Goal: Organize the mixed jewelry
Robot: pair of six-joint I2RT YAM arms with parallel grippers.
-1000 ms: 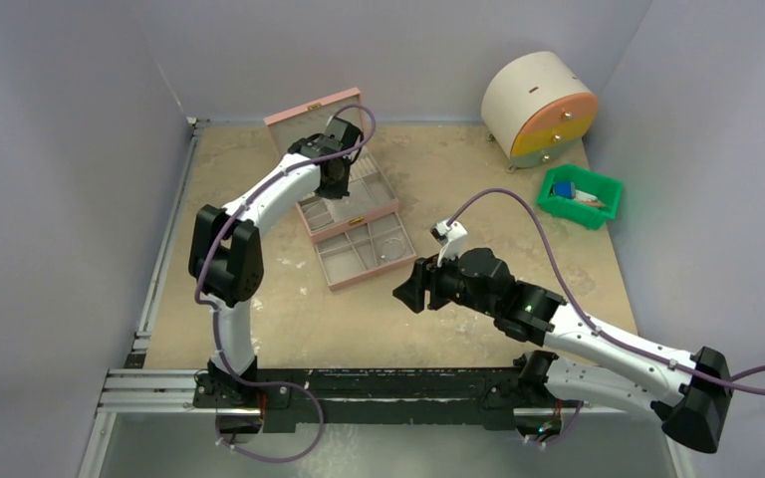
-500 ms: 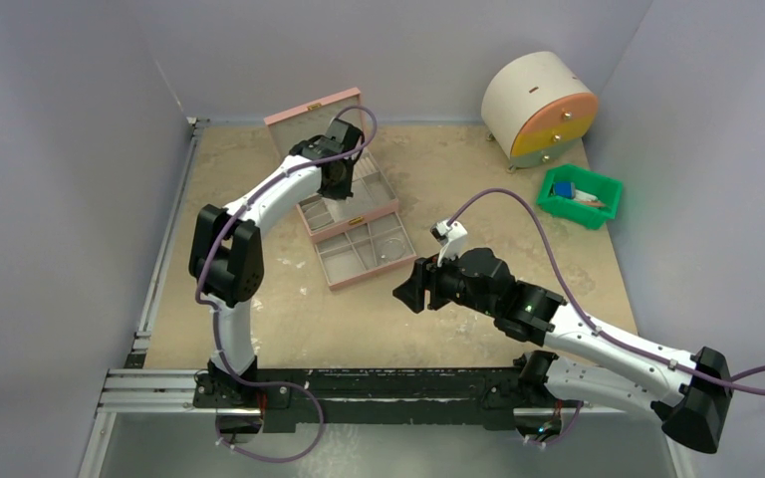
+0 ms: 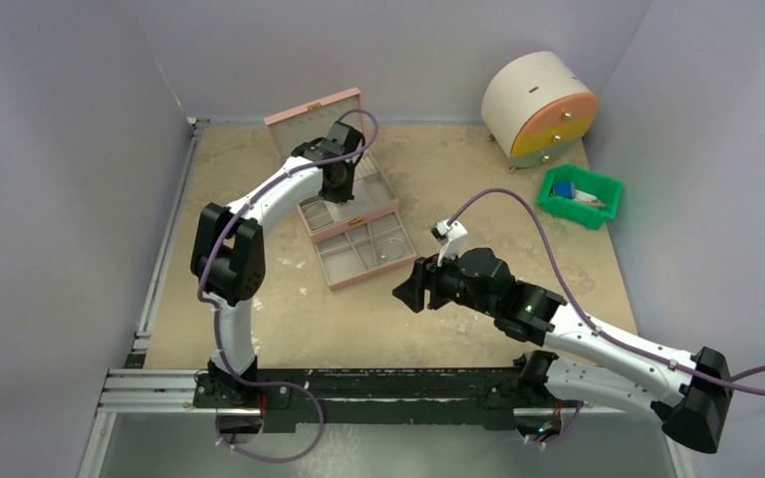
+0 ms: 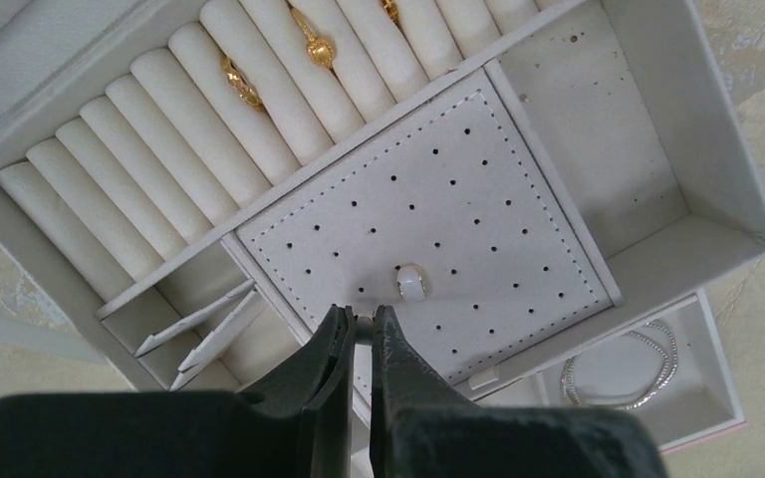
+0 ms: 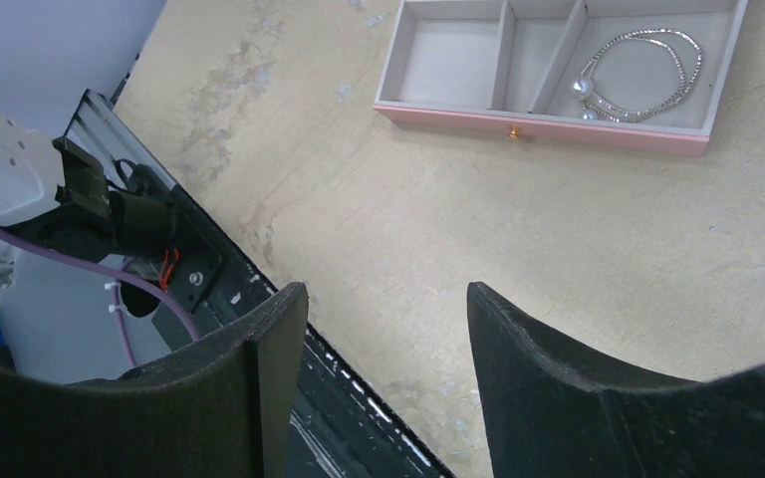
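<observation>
The pink jewelry box [image 3: 351, 211] stands open at the back left, its drawer [image 3: 367, 249] pulled out. My left gripper [image 4: 363, 321] hangs over the white perforated pad [image 4: 478, 189] in the upper tray and is shut on a tiny pale stud [image 4: 364, 327]. Another stud [image 4: 410, 283] sits in the pad just beyond the tips. Gold rings [image 4: 242, 85] rest between the ring rolls. A silvery bracelet [image 5: 642, 75] lies in the drawer's right compartment. My right gripper [image 5: 388, 309] stays open over bare table, near the drawer's front, holding nothing.
A round cream cabinet [image 3: 540, 110] with coloured drawers stands at the back right. Beside it is a green bin [image 3: 581, 197] with blue items. The box lid [image 3: 314, 112] stands upright behind the left gripper. A metal rail [image 3: 159, 383] runs along the near edge.
The left gripper has shifted slightly over the upper tray, still shut. The right arm has not moved.
</observation>
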